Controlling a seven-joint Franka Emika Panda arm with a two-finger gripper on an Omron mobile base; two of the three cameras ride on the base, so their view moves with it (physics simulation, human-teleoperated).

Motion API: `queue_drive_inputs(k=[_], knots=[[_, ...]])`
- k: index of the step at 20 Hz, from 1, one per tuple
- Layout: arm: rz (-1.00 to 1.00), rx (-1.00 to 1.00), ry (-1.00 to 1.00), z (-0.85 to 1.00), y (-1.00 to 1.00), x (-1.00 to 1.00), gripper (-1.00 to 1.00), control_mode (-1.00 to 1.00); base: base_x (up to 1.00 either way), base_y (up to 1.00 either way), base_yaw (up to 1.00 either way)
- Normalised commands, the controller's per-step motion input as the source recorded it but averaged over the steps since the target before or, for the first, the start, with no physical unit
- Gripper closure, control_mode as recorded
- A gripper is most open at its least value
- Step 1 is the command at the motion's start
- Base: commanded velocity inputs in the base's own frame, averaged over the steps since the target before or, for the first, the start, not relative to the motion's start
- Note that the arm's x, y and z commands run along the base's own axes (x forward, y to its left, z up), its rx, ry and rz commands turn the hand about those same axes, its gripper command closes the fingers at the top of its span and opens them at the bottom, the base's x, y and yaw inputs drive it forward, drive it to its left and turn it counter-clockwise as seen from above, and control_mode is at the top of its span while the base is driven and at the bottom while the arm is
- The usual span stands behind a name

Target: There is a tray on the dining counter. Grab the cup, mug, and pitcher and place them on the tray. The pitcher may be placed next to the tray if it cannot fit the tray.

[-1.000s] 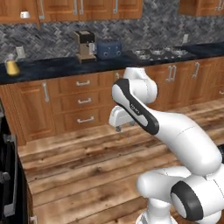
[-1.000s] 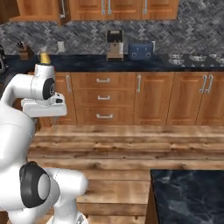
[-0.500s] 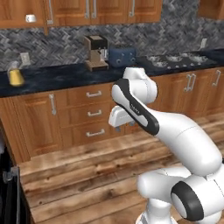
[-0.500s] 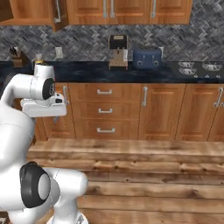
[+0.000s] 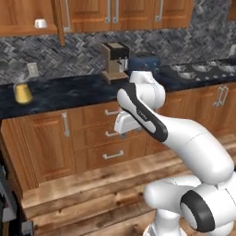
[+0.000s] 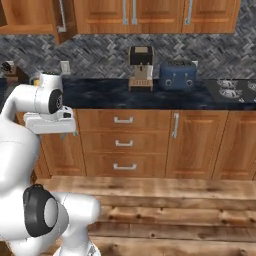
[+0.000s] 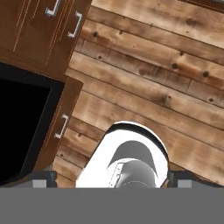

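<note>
Wood is what mostly gets seen here, cabinets and floorboards alike. From the left base view, the pitcher [image 5: 22, 92] can be made out on the black wall desk [image 5: 69, 90], far to the left and close to the backsplash, well apart from the arm [image 5: 152, 120], which is folded up in front of the drawers. A coffee machine [image 5: 115, 60] and a blue toaster [image 5: 144, 64] are parked further right on the same desk. A small white thing [image 5: 40, 23] is tucked in the open upper cabinet; it could be the mug, but that can't be confirmed at this size. From the right base view, the coffee machine [image 6: 140, 67] and toaster [image 6: 177, 75] are shown square on, while the spot where the pitcher should sit is mostly covered by the arm's own wrist [image 6: 47, 100], so that angle can't be relied on for lining up. From the hand view, the plank floor [image 7: 166, 83] is looked down on, and it's where the jaws are actually shown: spread wide apart, nothing held. As for trouble, the pitcher is tall, glass and part full, so it could be tipped or sloshed if it's clipped from the side or gripped too high on the narrow neck, and the cabinet fronts could get bumped if the base is driven in too close.
</note>
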Motion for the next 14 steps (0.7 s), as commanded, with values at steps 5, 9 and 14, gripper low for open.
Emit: queue_drive_inputs(k=[5, 9, 14], knots=[[0.00, 0.00, 0.00, 0.00, 0.00, 0.00, -1.00, 1.00, 0.67, 0.61, 0.00], [0.00, 0.00, 0.00, 0.00, 0.00, 0.00, -1.00, 1.00, 0.58, 0.64, 0.00], [0.00, 0.00, 0.00, 0.00, 0.00, 0.00, -1.00, 1.00, 0.61, 0.67, 0.00]])
